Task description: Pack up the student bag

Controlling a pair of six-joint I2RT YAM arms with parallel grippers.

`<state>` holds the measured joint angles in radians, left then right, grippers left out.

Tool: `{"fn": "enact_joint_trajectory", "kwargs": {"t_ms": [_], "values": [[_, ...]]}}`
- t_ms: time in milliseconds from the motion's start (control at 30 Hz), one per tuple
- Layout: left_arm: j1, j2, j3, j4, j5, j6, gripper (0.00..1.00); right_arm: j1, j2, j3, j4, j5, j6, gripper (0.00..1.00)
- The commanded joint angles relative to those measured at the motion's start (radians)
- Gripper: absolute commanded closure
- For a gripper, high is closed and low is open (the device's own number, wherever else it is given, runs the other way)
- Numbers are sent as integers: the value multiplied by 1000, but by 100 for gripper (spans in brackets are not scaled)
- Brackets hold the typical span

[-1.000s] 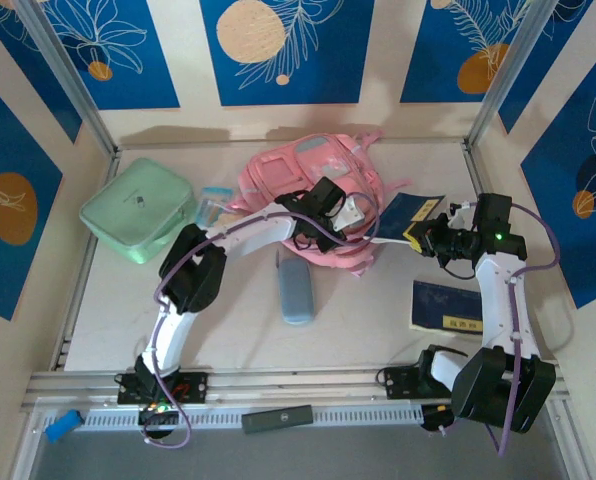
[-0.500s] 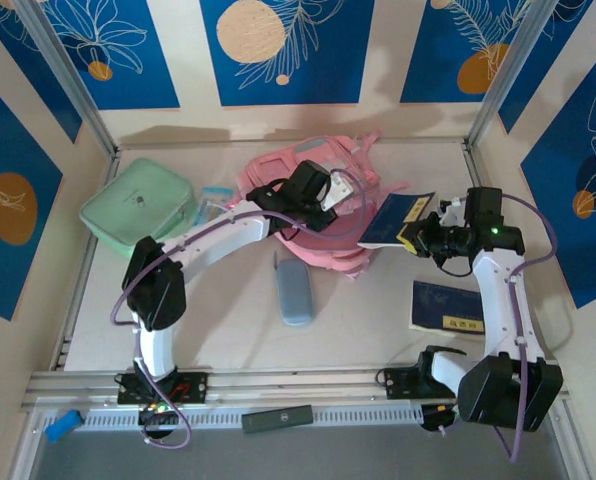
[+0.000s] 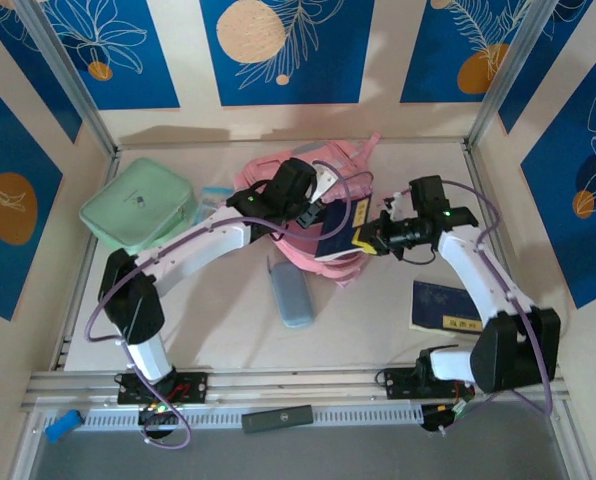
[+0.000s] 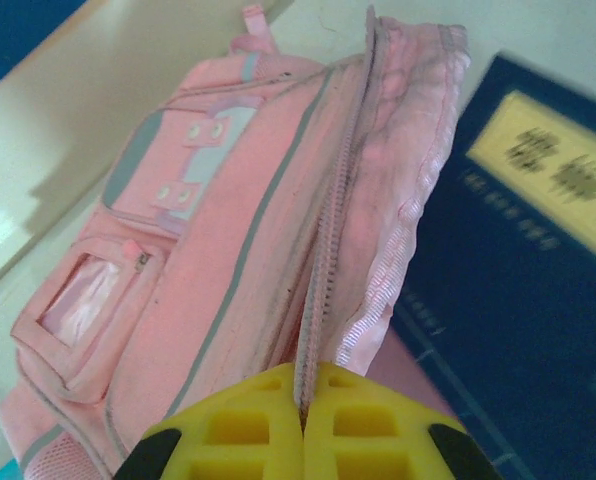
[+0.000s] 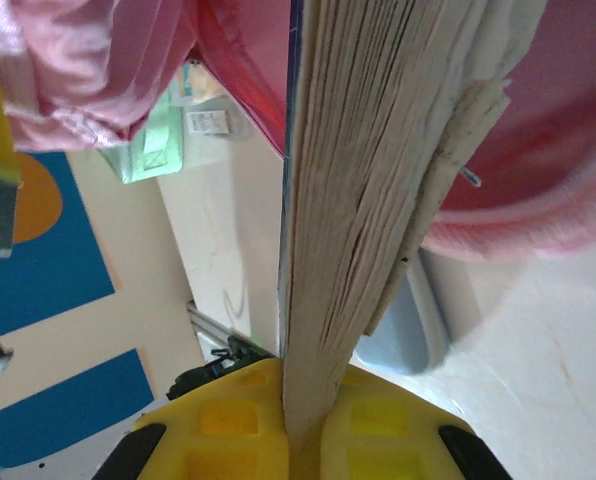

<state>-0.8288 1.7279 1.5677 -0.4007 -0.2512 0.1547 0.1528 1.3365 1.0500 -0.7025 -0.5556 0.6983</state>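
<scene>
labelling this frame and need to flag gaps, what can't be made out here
Inside of the student bag: top view, the left arm and the dark blue book cover its opening; left wrist view, the zip flap hides it.
Book's cover label: left wrist view, blurred and cut by the right edge.
How deep the book sits: right wrist view, its own page block hides it.
Title of the second book: top view, too small.

Pale cream flat table (image 3: 208, 320) is carrying five items. Mint green rounded square case (image 3: 138, 210) is lying far left, small clear packet (image 3: 214, 197) just beside it. Large soft pink fabric backpack (image 3: 330, 160) is resting far centre, pale blue oblong pouch (image 3: 293, 293) nearer, dark blue yellow-labelled book (image 3: 445, 306) at right.
</scene>
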Motion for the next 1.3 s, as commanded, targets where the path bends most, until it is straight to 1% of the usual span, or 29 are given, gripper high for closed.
{"fn": "enact_joint_trajectory", "kwargs": {"t_ms": [0,67,133,233,267,333,400,467,533,600,633,667,733,767,833,867,967,1033,1100,1167,1267], "values": [[3,-96,-24,135,-71,-21,100,21,123,39,243,-97,49,100],[3,-104,-34,161,-92,-15,100,32,223,72,325,-111,59,100],[3,-95,-12,142,-110,-16,100,50,317,128,351,-74,48,100],[3,-91,-8,149,-140,-31,100,69,451,232,340,-62,15,100],[3,-91,-8,158,-139,-38,100,72,485,261,334,-57,2,100],[3,-88,1,158,-116,-44,100,67,549,314,298,-9,-25,100],[3,-84,10,154,-119,-52,100,51,607,351,282,-16,-37,94],[4,-79,18,150,-118,-55,100,42,644,383,232,8,-66,89],[3,-75,20,146,-108,-52,100,47,633,386,197,65,-104,81],[4,-69,23,146,-125,-52,100,54,601,361,197,87,-126,72],[4,-66,23,149,-139,-53,100,55,587,349,193,98,-132,69],[5,-65,24,152,-152,-55,100,55,574,335,197,109,-134,69],[6,-61,22,157,-151,-55,100,54,562,308,208,115,-134,71],[7,-58,23,158,-147,-53,100,61,561,302,205,121,-144,76],[9,-50,36,151,-146,-54,100,82,553,299,186,149,-172,91],[10,-49,40,147,-146,-52,100,96,543,292,194,150,-181,94],[11,-42,49,143,-145,-43,100,140,499,236,260,107,-198,98],[12,-42,54,142,-142,-38,100,165,478,207,284,114,-215,100],[12,-46,51,146,-125,-31,100,181,487,203,274,136,-239,100],[12,-45,54,142,-121,-31,100,174,518,236,216,199,-241,100],[12,-48,58,130,-107,-33,100,133,502,212,254,212,-170,100]]}}
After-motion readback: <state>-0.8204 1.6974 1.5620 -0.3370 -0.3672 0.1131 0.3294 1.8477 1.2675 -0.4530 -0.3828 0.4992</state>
